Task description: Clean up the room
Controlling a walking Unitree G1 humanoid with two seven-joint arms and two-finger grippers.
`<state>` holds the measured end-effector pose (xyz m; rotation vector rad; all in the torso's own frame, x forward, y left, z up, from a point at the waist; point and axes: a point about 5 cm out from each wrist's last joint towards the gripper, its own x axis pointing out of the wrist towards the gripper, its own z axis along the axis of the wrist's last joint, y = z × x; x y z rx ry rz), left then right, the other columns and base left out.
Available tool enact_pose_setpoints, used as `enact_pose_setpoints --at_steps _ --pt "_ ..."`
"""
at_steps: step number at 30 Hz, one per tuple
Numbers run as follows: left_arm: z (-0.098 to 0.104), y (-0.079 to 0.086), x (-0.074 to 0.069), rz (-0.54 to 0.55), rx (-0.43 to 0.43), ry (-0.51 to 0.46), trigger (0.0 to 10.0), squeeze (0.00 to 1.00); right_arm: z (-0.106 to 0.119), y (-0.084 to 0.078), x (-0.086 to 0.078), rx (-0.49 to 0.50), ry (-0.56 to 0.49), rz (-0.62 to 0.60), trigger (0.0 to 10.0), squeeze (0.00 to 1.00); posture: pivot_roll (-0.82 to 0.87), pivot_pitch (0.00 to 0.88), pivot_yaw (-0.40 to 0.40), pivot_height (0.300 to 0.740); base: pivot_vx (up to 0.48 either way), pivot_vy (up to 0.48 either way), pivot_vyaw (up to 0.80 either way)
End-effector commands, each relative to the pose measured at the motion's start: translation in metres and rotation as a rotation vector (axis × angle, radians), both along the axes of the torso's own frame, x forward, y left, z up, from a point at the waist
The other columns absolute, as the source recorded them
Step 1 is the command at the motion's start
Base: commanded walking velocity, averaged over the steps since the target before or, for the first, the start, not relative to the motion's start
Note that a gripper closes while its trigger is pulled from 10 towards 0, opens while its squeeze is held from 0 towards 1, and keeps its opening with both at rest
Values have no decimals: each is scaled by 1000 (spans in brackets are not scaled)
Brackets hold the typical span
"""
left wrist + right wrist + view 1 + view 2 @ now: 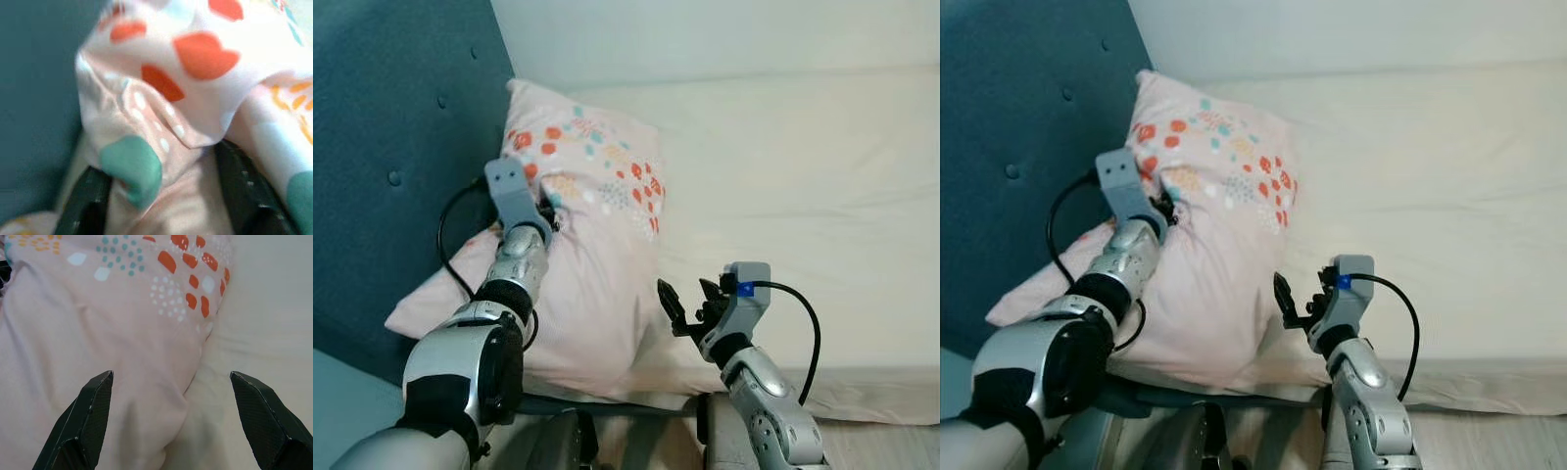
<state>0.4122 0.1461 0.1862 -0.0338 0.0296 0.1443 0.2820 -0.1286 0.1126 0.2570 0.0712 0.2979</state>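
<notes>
Main risk: left gripper (546, 212) had a thick bunch of the pillow (592, 264) between its fingers, which stood wide apart. If it pulled or lifted from there, the fabric could slide out of the fingers (244, 193) or the pillow could swing and sag off the mattress (803, 196) front edge. The cable looping off the left wrist also sat close to the headboard (391, 147) and could snag on a big move.

Right gripper (690, 304) was spread wide, holding nothing, hovering just off the pillow's lower right corner near the mattress front edge. If it closed there it would probably catch sheet as well as pillow (wrist view shows one finger over pink fabric, the other over cream sheet).

Pillow: pale pink, soft, rumpled, with orange, teal and white blotches and dots clustered toward its top. It leaned into the head-end corner of the mattress, upper edge against the blue tufted headboard, lower part lying on the sheet. Bunched creases radiated from the left gripper's fingers.
</notes>
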Motion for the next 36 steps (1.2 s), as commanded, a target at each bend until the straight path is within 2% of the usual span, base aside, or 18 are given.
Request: enact_pose_setpoints --at_steps 1,2,3,4,5,9,13,14,15,16,17,22,24,26,30,31,33,36 --pt "4 5 1 11 78 -14 10000 1000 -6 3 -1 -11 18 9 10000 0 -198 174 115 620 0 0 0" --pt "6 24 0 92 111 -8 10000 1000 -6 3 -1 -11 16 8 10000 0 -196 170 116 620 0 0 0" --pt "6 24 0 92 111 -8 10000 1000 -6 3 -1 -11 16 8 10000 0 -196 170 116 620 0 0 0" --pt "7 55 -4 230 171 9 10000 1000 -5 3 -1 -11 13 9 10000 0 -195 167 113 620 0 0 0" --pt "6 66 -6 278 195 18 10000 1000 -5 3 -1 -11 12 9 10000 0 -195 167 113 620 0 0 0" --pt "9 86 -11 363 274 13 10000 1000 -5 2 1 -12 10 12 10000 0 -197 160 112 620 0 0 0" --pt "24 91 -10 385 326 -63 10000 1000 -3 2 2 -13 4 14 10000 0 -199 154 109 620 0 0 0" --pt "34 90 -8 380 330 -104 10000 467 -3 2 3 -13 3 15 10000 0 -198 153 109 620 0 0 0" --pt "34 90 -8 380 330 -104 10000 467 -3 2 3 -13 3 15 10000 0 -198 153 109 620 0 0 0" --pt "41 89 -7 370 329 -134 10000 278 -3 2 3 -14 3 16 10000 0 -198 153 109 620 0 0 0" --pt "50 83 -4 329 312 -174 10000 0 -3 2 3 -15 2 18 10000 0 -193 148 107 620 0 0 0" --pt "63 57 3 124 247 -247 10000 0 -4 2 5 -18 2 20 10000 0 -188 138 106 620 0 0 0" --pt "46 37 3 -71 239 -216 10000 0 -4 1 8 -22 3 14 10000 0 -181 130 106 620 0 0 0" --pt "11 38 -7 -225 203 -150 10000 0 -7 -3 11 -58 15 -1 10000 0 -169 115 101 620 0 0 0" --pt "-37 84 -28 -37 -23 -21 10000 0 -8 -12 16 -82 19 -19 10000 0 -149 97 92 620 0 0 0" --pt "-37 84 -28 -37 -23 -21 10000 0 -8 -12 16 -82 19 -19 10000 0 -149 97 92 620 0 0 0" --pt "-59 108 -43 100 -116 29 10000 0 -6 -15 19 -87 10 -20 10000 0 -137 90 86 620 0 0 0" --pt "-66 116 -49 142 -149 41 10000 0 -5 -16 20 -89 6 -21 10000 0 -137 90 86 620 0 0 0"
